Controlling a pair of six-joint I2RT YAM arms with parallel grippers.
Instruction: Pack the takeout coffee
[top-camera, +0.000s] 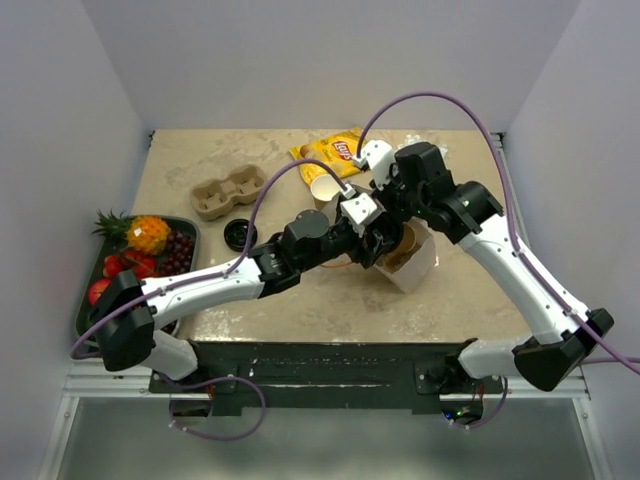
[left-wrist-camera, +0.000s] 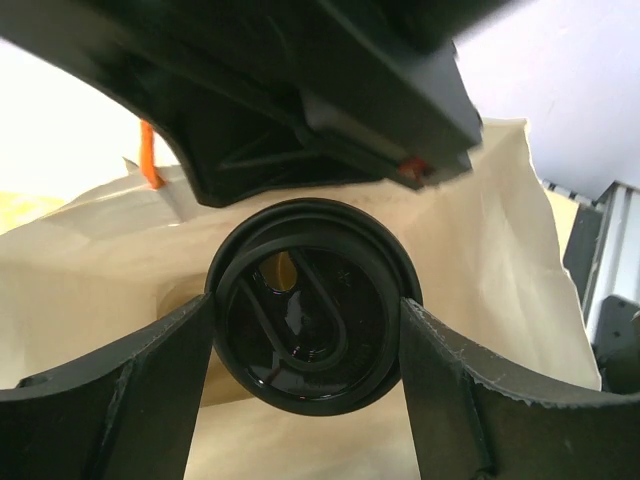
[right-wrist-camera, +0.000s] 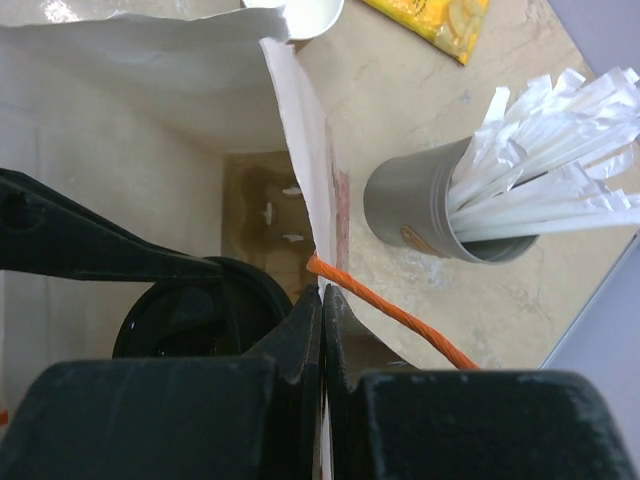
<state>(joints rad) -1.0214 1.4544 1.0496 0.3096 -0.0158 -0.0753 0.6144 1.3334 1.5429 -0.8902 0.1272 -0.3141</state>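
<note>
Left gripper (left-wrist-camera: 308, 318): jaws wide, 1 finger pressed to each side of the lidded coffee cup (left-wrist-camera: 312, 300); cup held.
Lidded coffee cup: black lid faces the left wrist camera; held in the open mouth of the white paper bag (top-camera: 420, 266), bag walls behind and below it.
Right gripper (right-wrist-camera: 321, 308): fully closed, pinching the top edge of the bag's wall between the fingers.
Orange handle cord (right-wrist-camera: 400, 315): comes out of the bag edge right at the closed right fingers.
Paper bag: stands centre-right on the table (top-camera: 300, 310), both grippers meeting at it.
Grey cup of white wrapped straws (right-wrist-camera: 440, 215): upright, just beside the bag's outer wall in the right wrist view; mostly hidden in the top view.
Open tan paper cup (top-camera: 325, 190): white inside, no lid, far side of the bag, near the chips.
Loose black lid (top-camera: 240, 233): flat on the table, left of the left arm's wrist, just near of the carrier.
Pulp 2-cup carrier (top-camera: 228, 192): far left, both wells unfilled.
Yellow Lay's chips bag (top-camera: 330, 150): far centre, flat.
Fruit tray (top-camera: 194, 238): left edge, with a pineapple (top-camera: 147, 233), dark grapes (top-camera: 178, 250), red fruit (top-camera: 120, 265).
</note>
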